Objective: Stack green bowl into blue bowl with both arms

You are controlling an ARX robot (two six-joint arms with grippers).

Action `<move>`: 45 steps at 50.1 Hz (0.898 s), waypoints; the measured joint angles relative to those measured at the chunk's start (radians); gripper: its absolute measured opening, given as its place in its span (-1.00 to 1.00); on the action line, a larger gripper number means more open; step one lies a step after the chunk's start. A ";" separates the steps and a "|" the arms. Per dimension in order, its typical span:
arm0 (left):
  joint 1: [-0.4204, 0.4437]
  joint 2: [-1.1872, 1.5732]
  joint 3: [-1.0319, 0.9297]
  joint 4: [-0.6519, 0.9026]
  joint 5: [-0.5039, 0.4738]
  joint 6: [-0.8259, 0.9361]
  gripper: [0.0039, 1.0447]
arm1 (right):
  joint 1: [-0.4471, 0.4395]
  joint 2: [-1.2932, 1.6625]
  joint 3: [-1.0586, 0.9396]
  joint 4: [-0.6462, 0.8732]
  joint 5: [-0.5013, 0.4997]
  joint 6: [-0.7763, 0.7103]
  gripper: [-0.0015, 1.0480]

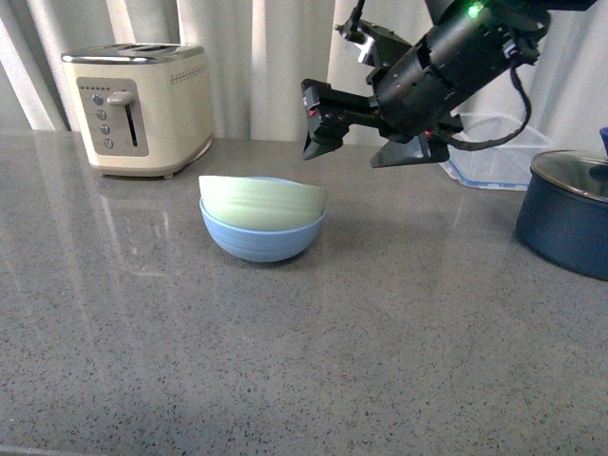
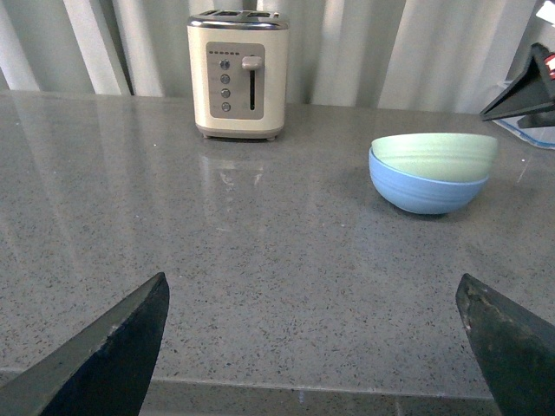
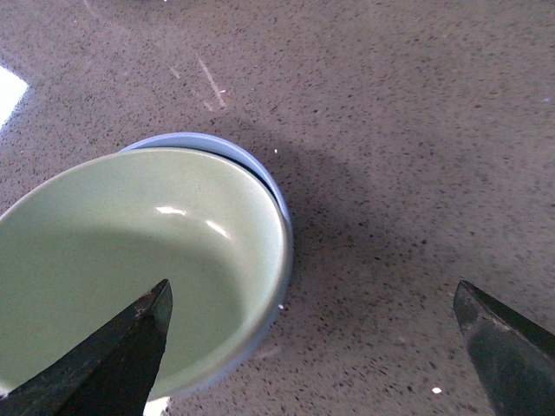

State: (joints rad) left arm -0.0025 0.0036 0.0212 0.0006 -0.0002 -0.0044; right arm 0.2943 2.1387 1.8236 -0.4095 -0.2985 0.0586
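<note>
From my seat, the toaster (image 1: 141, 107) stands at ten o'clock on the grey counter (image 1: 285, 361). Near centre, the green bowl (image 1: 263, 201) sits nested in the blue bowl (image 1: 261, 239), tilted slightly. My left gripper (image 2: 312, 338) hangs low over bare counter, fingers spread wide. My right gripper (image 1: 366, 142) hovers at one o'clock above the bowls, fingers apart, holding nothing. A navy pot (image 1: 568, 211) stands at three o'clock.

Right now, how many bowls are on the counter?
2. The green bowl sits tilted inside the blue bowl, right of the toaster. The navy pot is not counted. None seems hidden.
</note>
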 joint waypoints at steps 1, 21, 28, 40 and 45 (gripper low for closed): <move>0.000 0.000 0.000 0.000 0.000 0.000 0.87 | -0.009 -0.019 -0.020 0.008 -0.001 -0.003 0.81; 0.000 0.000 0.000 0.000 0.000 0.000 0.87 | -0.276 -0.467 -0.541 0.199 0.047 -0.010 0.81; 0.000 0.000 0.000 0.000 0.000 0.000 0.87 | -0.433 -0.703 -0.821 0.196 0.041 -0.008 0.81; 0.000 0.000 0.000 0.000 0.000 0.000 0.87 | -0.637 -1.047 -1.119 0.074 -0.032 -0.064 0.81; 0.000 0.000 0.000 0.000 0.000 0.000 0.87 | -0.676 -1.130 -1.168 0.042 -0.032 -0.095 0.81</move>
State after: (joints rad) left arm -0.0025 0.0036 0.0212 0.0006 -0.0002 -0.0044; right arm -0.3820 1.0088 0.6552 -0.3672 -0.3305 -0.0360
